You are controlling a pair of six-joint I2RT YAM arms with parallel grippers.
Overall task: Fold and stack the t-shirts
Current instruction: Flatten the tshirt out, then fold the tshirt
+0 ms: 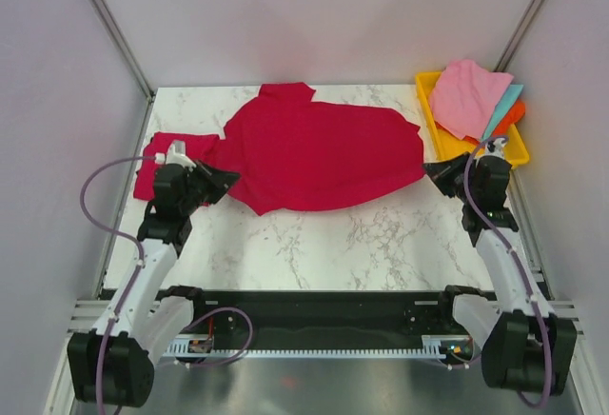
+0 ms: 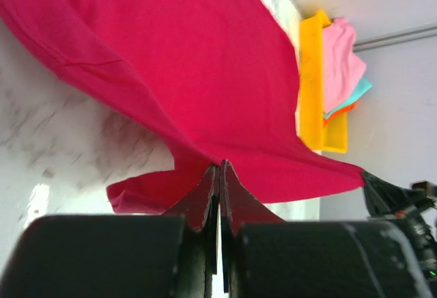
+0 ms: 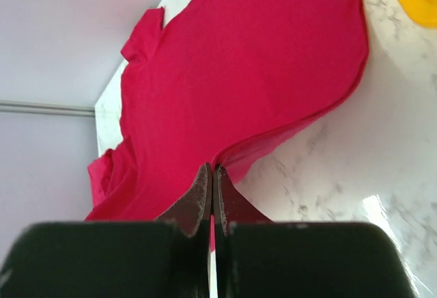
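A crimson t-shirt [image 1: 324, 153] hangs stretched across the back half of the marble table [image 1: 324, 244], lifted at both ends. My left gripper [image 1: 231, 179] is shut on its left edge; the wrist view shows the cloth [image 2: 191, 59] pinched at the closed tips [image 2: 220, 165]. My right gripper [image 1: 430, 167] is shut on its right edge, with the cloth [image 3: 252, 72] fanning out from its closed tips [image 3: 212, 168]. A second red t-shirt [image 1: 157, 148] lies as a smaller flat piece at the table's left edge, partly behind my left arm.
A yellow tray [image 1: 424, 101] at the back right corner holds a pink cloth [image 1: 466, 96] on top of teal and orange ones. The tray [image 2: 311, 86] also shows past the shirt in the left wrist view. White walls and metal posts enclose the table.
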